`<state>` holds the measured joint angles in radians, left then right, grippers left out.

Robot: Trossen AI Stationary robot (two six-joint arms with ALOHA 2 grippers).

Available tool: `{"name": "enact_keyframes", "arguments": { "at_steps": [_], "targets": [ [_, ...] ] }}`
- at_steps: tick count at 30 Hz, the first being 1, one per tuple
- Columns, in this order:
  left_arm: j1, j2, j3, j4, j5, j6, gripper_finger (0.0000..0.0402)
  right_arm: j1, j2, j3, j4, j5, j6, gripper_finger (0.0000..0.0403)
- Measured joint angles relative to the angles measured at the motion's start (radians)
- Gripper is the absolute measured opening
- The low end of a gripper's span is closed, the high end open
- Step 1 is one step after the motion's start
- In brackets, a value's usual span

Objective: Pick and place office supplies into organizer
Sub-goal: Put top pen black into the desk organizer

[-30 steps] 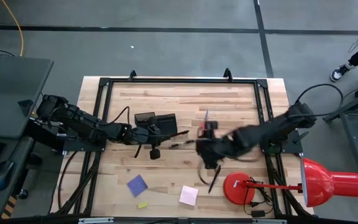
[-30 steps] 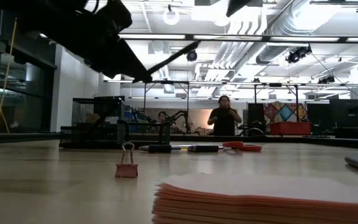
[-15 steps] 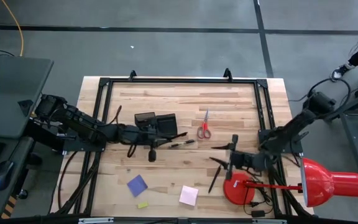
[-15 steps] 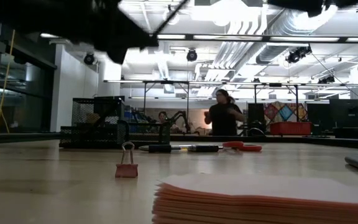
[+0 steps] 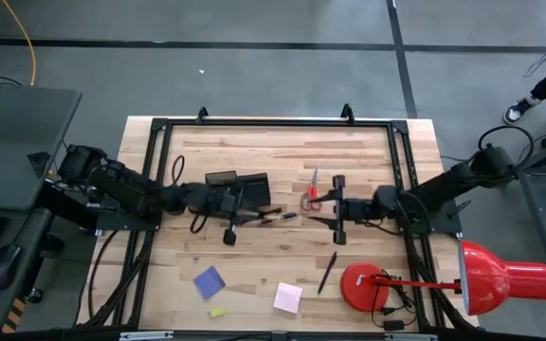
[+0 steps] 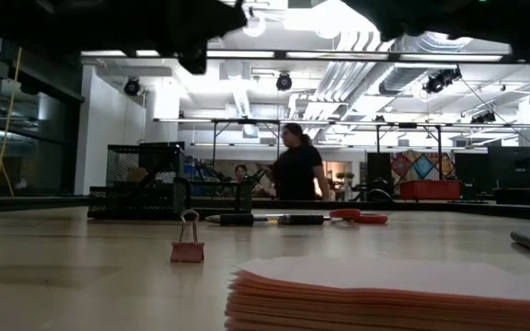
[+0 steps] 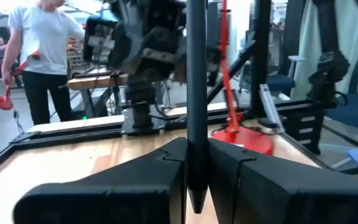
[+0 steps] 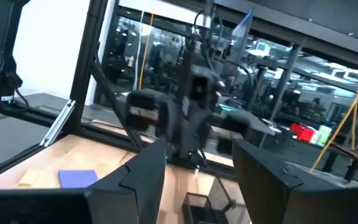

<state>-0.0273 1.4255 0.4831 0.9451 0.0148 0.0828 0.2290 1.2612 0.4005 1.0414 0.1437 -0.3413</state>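
Wooden table (image 5: 368, 152) fills mid-frame; our left gripper (image 7: 194, 180) clamps an upright dark pen (image 7: 196, 93) beside the organizer (image 5: 238, 186); our right gripper (image 5: 337, 209), mid-right, gapes empty.

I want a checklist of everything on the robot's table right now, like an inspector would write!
Surface: wooden table, black frame.
Job's things: organizer mid-table; red-handled scissors, pen, purple note pad, pink note pad, yellow eraser all outside it.
Clutter: red lamp; pink binder clip.
End effectors: left end effector shut on a dark pen by the organizer; right end effector open, empty, near the scissors.
Cables: lamp cord.
Surroundings: person beyond the table.
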Motion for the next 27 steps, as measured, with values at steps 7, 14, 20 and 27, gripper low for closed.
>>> {"name": "enact_keyframes", "arguments": {
  "at_steps": [7, 14, 20, 27],
  "targets": [
    [0.042, 0.053, 0.001, 0.061, 0.06, -0.001, 0.0023, -0.058, 0.025, 0.08, -0.064, -0.119, 0.024, 0.0177],
    [0.041, 0.13, 0.037, 0.103, 0.067, -0.001, 0.0023, -0.086, 0.151, 0.177, -0.068, -0.138, 0.04, 0.0194],
    [0.04, 0.144, 0.039, 0.102, 0.067, -0.004, 0.0023, -0.086, 0.24, 0.259, -0.073, -0.143, 0.007, 0.022],
    [0.04, 0.144, 0.038, 0.09, 0.056, -0.005, 0.0023, -0.085, 0.251, 0.292, -0.076, -0.184, 0.0, 0.0213]
  ]
}}
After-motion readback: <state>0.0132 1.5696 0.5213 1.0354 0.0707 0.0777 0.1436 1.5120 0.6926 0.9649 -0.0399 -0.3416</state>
